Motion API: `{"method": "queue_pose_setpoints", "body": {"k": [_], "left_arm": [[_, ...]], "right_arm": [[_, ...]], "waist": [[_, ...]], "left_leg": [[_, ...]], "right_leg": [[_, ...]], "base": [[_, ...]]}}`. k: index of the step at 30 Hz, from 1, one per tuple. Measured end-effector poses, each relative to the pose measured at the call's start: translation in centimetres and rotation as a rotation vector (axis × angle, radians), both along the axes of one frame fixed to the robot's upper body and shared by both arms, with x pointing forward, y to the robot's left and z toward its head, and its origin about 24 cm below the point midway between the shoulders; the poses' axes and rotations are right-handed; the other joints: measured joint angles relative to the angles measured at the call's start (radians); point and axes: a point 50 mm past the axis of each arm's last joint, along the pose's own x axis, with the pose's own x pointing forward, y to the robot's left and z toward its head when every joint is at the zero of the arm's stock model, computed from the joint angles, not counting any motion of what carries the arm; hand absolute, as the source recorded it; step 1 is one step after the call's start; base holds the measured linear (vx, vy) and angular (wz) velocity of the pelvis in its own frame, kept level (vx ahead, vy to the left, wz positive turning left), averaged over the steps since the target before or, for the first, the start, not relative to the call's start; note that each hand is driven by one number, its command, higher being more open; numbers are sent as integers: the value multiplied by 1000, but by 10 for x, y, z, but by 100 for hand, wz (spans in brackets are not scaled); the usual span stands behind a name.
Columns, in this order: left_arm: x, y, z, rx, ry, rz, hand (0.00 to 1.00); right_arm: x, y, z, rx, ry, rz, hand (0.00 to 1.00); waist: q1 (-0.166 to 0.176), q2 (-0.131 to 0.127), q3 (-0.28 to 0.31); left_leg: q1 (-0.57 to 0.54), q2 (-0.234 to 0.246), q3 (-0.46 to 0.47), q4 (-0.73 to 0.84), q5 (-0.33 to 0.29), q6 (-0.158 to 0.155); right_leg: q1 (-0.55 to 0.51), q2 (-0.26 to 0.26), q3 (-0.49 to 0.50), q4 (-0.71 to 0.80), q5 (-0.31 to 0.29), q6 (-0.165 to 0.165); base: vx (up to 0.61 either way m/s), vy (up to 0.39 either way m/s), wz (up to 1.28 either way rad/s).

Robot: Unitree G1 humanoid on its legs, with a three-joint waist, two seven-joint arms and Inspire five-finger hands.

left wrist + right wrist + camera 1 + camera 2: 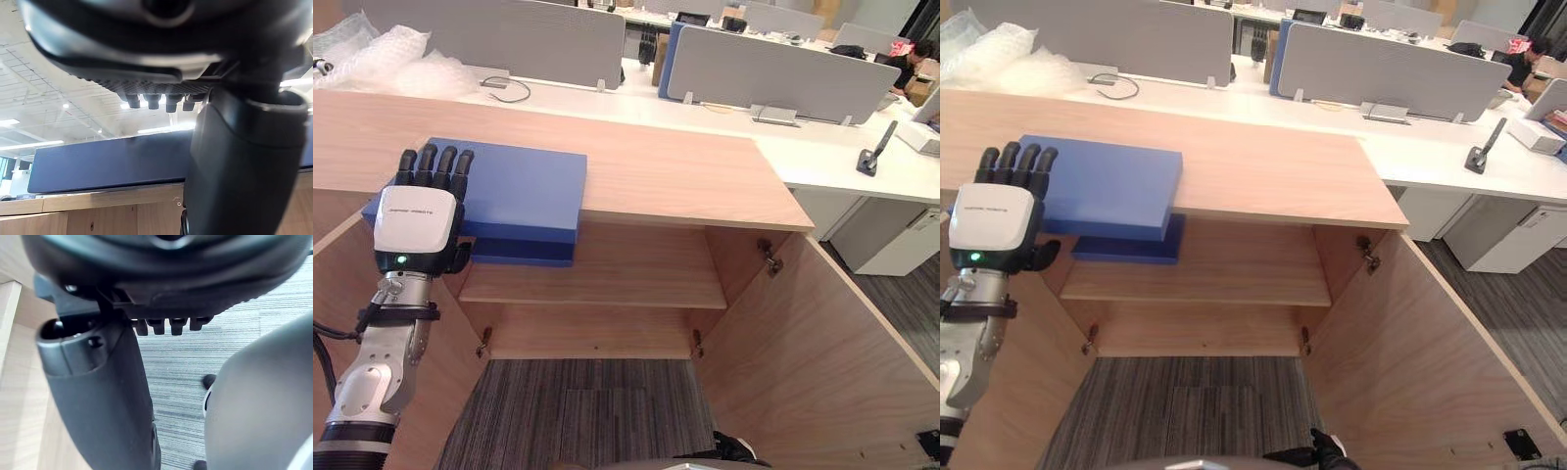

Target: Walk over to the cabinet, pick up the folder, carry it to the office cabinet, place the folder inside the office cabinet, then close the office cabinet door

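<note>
Blue folder [514, 186] flat on the light-wood top of the cabinet [685, 176], towards its left end, near edge jutting past the top's front lip and over the open inside. Darker blue along the folder's front side, below the paler upper face.

At its left near corner, the left robot hand [416, 211], open and not yet gripping the folder: fingers [435, 162] held side by side above the upper face, thumb in front of the overhanging edge. Same open hand in the left wrist view, seen from underneath: thumb [234, 161] large in front of the folder's dark blue side, fingertips above it, a wooden edge just beneath the folder.

Low over the grey carpet [195, 377], the right robot hand [161, 264], fingers loose and uncurled.

Cabinet wide open, both doors standing out towards the camera: right door [832, 343] broad and angled outward, left door [445, 382] just beside the left arm. Inside, one wooden shelf [607, 279], with metal hinges [770, 258] on the right wall.

Behind the cabinet, a long white bench [832, 162] with grey partition screens [773, 73], a loop of dark cable [514, 90] and a heap of bubble wrap [372, 54] at the far left. Person [909, 61] seated at the far right, well apart from the cabinet.
</note>
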Motion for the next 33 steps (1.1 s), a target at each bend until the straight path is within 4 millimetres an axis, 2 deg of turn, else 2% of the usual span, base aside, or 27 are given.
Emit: {"method": "queue_pose_setpoints", "body": {"k": [1, 8, 17, 28, 30, 33], "left_arm": [[0, 0, -2, -10, 1, 2, 0], [0, 0, -11, -49, 24, 22, 0], [12, -5, 11, -66, -109, -1, 0], [15, -17, 11, -46, -105, -49, 0], [8, -30, 12, -120, -155, -73, 0], [-21, -68, 11, -369, -257, -210, 0]], "right_arm": [[0, 0, 0, 0, -2, -1, 100], [2, -1, 1, -2, -13, 0, 100], [3, -1, 1, -3, -17, 0, 100], [6, -1, 2, -3, -25, 1, 100], [6, 0, 2, -5, -24, -3, 100], [7, 2, 3, 24, -34, -75, 100]], "waist": [[-1, 0, 0], [-18, 0, 0], [-27, 8, 0], [-41, 15, 4], [-41, 14, 3], [-40, 12, 3]], "left_leg": [[-2, -1, 1, -2, 2, 0], [-1, -1, 2, -7, 4, -1], [12, -14, 8, -13, 4, 2], [14, -23, 8, -13, 4, 8], [6, -24, 7, -12, 3, 9], [-1, -26, 7, -7, -1, 9]], "right_leg": [[0, 0, 1, -7, 5, 0], [2, 1, 1, -21, 11, 1], [28, -2, 6, -63, 35, 10], [30, -10, 6, -63, 38, 15], [25, -12, 7, -63, 38, 15], [20, -14, 8, -63, 38, 16]], "base": [[-32, 21, -2], [4, 4, 0], [6, 23, -1], [-3, 17, 0], [3, 16, 1], [24, 38, 0]]}}
